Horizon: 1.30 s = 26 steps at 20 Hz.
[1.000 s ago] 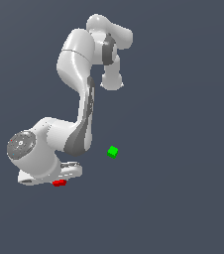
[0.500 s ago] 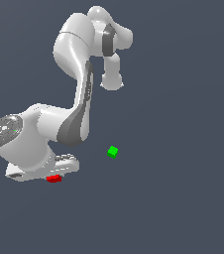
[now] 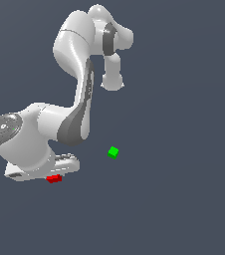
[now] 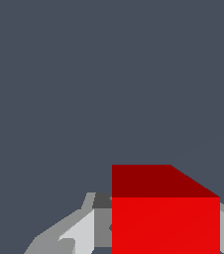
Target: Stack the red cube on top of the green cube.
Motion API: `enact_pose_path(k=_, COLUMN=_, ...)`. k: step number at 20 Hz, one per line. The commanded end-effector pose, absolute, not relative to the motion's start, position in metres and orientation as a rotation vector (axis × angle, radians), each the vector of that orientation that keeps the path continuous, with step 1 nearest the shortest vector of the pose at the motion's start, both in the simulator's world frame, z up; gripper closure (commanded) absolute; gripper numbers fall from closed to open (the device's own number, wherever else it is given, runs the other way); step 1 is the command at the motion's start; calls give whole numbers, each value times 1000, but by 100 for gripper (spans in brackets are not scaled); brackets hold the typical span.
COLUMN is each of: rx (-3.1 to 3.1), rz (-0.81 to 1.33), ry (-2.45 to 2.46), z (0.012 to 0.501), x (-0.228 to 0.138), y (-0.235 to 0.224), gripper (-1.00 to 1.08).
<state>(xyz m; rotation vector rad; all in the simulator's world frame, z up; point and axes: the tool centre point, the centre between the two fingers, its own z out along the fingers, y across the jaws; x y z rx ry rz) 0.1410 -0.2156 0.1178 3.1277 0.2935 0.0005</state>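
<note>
The red cube (image 3: 54, 178) shows as a small red patch just under the white hand at the exterior view's lower left. My gripper (image 3: 51, 175) is shut on it. The wrist view is filled low down by the red cube (image 4: 165, 218), which sits between the grey fingers (image 4: 84, 233) with a finger against each side. The green cube (image 3: 113, 152) lies alone on the dark floor, to the exterior view's right of the hand and well apart from it. It is out of the wrist view.
The arm's white links (image 3: 79, 55) rise over the exterior view's upper left. All around is plain dark grey floor (image 3: 184, 199) with no other objects.
The hand and wrist have grown larger in the exterior view and drifted slightly left, and the red cube has moved with them. The green cube has stayed put.
</note>
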Motion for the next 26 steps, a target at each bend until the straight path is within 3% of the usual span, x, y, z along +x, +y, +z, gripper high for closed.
enact_pose_path(k=1, rx=3127, rz=2, ry=294, z=118, x=140, y=-214, gripper=108)
enact_pose_path(k=13, rx=3127, rz=2, ry=294, z=112, x=124, y=-191, gripper=108)
enact_pose_path(k=26, rx=3127, rz=1, ry=295, z=97, x=85, y=-133, gripper=108)
